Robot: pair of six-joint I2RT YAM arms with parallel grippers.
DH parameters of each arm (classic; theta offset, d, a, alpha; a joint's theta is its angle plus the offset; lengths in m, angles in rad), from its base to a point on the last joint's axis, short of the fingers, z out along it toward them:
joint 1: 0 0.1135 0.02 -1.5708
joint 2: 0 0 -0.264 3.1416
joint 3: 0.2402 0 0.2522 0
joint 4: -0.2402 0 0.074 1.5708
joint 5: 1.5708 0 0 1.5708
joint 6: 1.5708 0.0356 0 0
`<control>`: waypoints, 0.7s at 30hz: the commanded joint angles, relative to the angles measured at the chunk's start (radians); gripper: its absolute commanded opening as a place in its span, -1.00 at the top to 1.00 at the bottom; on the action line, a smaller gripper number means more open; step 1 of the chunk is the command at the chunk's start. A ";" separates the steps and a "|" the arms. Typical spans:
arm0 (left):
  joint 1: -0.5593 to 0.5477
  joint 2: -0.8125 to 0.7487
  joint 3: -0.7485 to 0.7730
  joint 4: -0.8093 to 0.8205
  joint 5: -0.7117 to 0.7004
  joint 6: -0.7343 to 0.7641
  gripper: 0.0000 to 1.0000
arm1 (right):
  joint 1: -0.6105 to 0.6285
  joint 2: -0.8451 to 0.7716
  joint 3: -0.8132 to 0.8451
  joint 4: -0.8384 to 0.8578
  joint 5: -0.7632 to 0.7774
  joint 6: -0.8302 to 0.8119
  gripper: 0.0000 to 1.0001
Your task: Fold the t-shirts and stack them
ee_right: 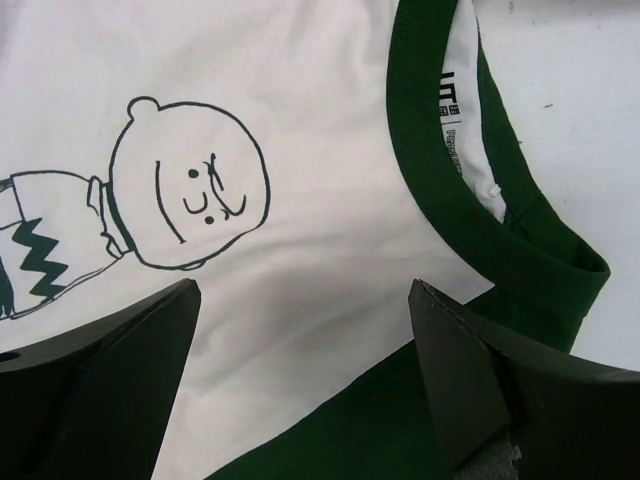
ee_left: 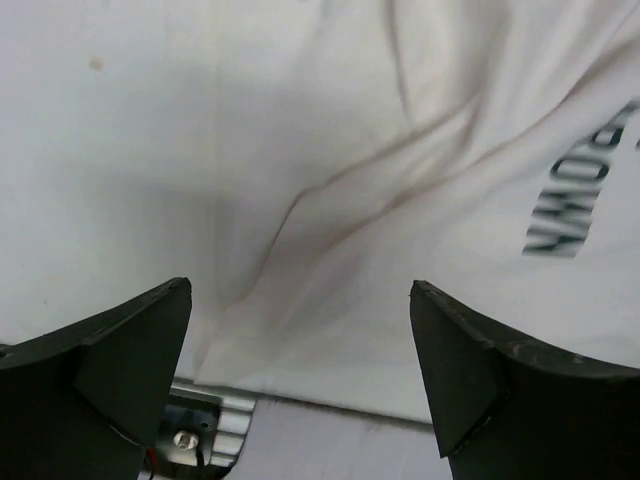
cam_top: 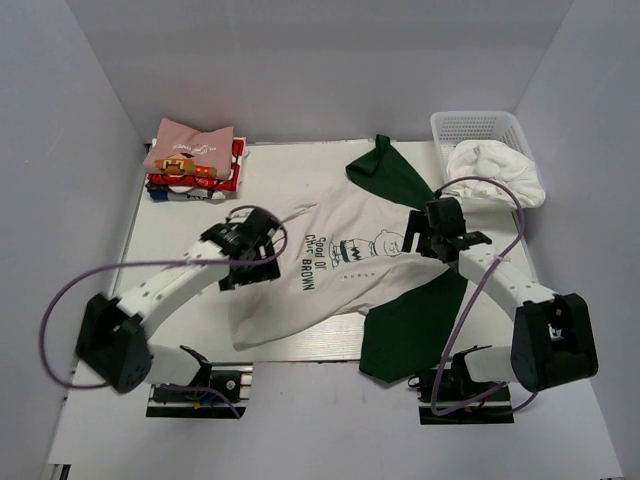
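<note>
Sprawling across the table [cam_top: 165, 235], the off-white shirt [cam_top: 340, 285] lies with its long axis running gripper to gripper: the hem edge is below the left gripper [cam_top: 255, 248] and the green neckband [ee_right: 440, 200] below the right gripper [cam_top: 428, 235], so each arm is nearest its own end. Both grippers hang with fingers spread, holding nothing. A white basket [cam_top: 478, 128] sits beyond the right gripper. The stack of folded shirts [cam_top: 190, 162] sits beyond the left, well apart. Nothing seems to block either reach.

An off-white t-shirt with dark green sleeves [cam_top: 340, 265] lay rumpled, print up, neck toward three o'clock; folded pink, red, white shirts [cam_top: 192, 160] sat stacked at ten o'clock.
</note>
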 commanded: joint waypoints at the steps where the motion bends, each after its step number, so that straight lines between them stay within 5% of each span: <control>1: 0.012 0.217 0.132 0.236 -0.109 0.088 -1.00 | -0.001 0.023 0.017 0.006 -0.014 -0.034 -0.81; 6: 0.093 0.529 0.377 0.190 -0.220 0.097 -1.00 | 0.000 0.087 0.031 -0.004 0.010 -0.024 -0.81; 13: 0.197 0.623 0.384 0.422 -0.157 0.237 -0.78 | -0.006 0.184 0.062 -0.036 0.064 -0.018 -0.81; 14: 0.215 0.632 0.384 0.432 -0.137 0.237 -0.49 | -0.004 0.204 0.077 -0.048 0.081 -0.015 -0.81; 17: 0.228 0.632 0.369 0.498 -0.062 0.276 -0.06 | -0.006 0.224 0.086 -0.063 0.084 -0.012 -0.81; 18: 0.237 0.623 0.349 0.523 -0.051 0.293 0.26 | -0.004 0.227 0.088 -0.060 0.081 -0.009 -0.81; 21: 0.249 0.579 0.313 0.638 0.012 0.345 0.62 | -0.004 0.247 0.083 -0.054 0.079 -0.008 -0.81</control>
